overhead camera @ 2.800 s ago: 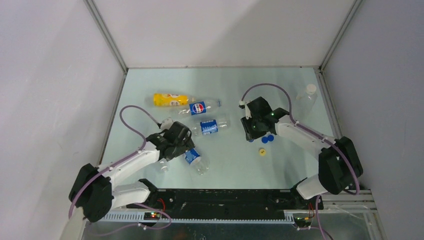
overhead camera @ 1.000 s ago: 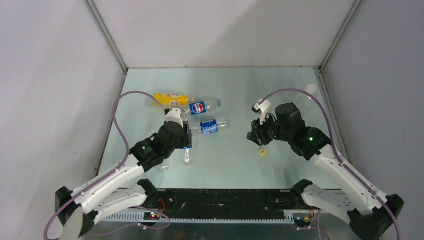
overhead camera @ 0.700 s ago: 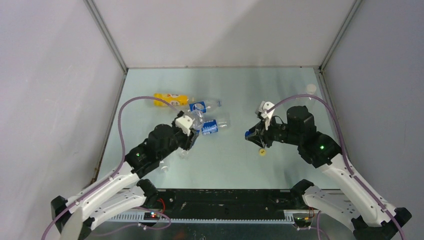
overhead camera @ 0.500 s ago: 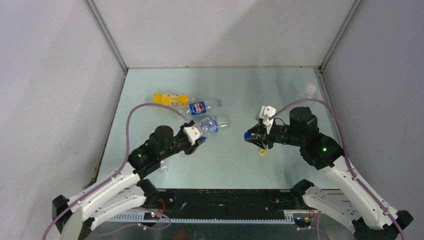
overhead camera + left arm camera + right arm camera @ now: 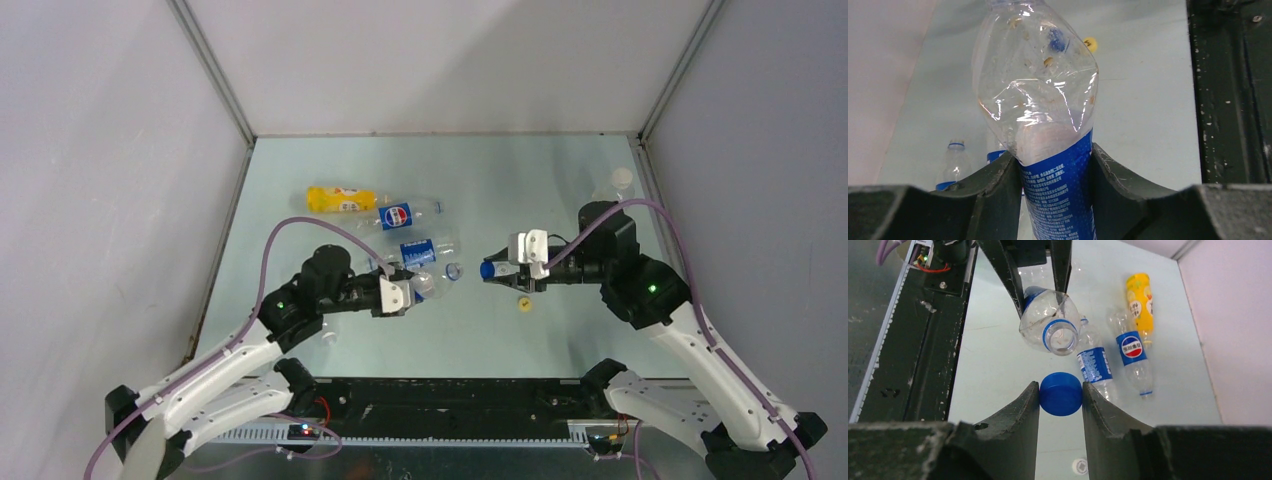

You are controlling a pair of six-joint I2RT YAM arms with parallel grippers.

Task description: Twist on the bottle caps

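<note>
My left gripper (image 5: 403, 291) is shut on a clear bottle (image 5: 428, 281) at its blue label and holds it above the table, lying sideways. Its open neck (image 5: 453, 270) points right. In the left wrist view the crumpled bottle (image 5: 1038, 90) rises from between the jaws of the left gripper (image 5: 1053, 161). My right gripper (image 5: 495, 271) is shut on a blue cap (image 5: 486, 270), a short gap right of the neck. In the right wrist view the right gripper (image 5: 1060, 388) holds the blue cap (image 5: 1061, 395) just below the bottle's open mouth (image 5: 1060, 338), not touching it.
Three more bottles lie at the back left: a yellow-orange bottle (image 5: 340, 199), a Pepsi-labelled bottle (image 5: 400, 215) and a blue-labelled bottle (image 5: 425, 248). A clear bottle with a white cap (image 5: 612, 190) stands by the right wall. A yellow cap (image 5: 524, 303) lies under my right gripper.
The left arm lifted the bottle off the table and swung its neck to the right. The right arm turned and carried the blue cap up to the height of that neck.
</note>
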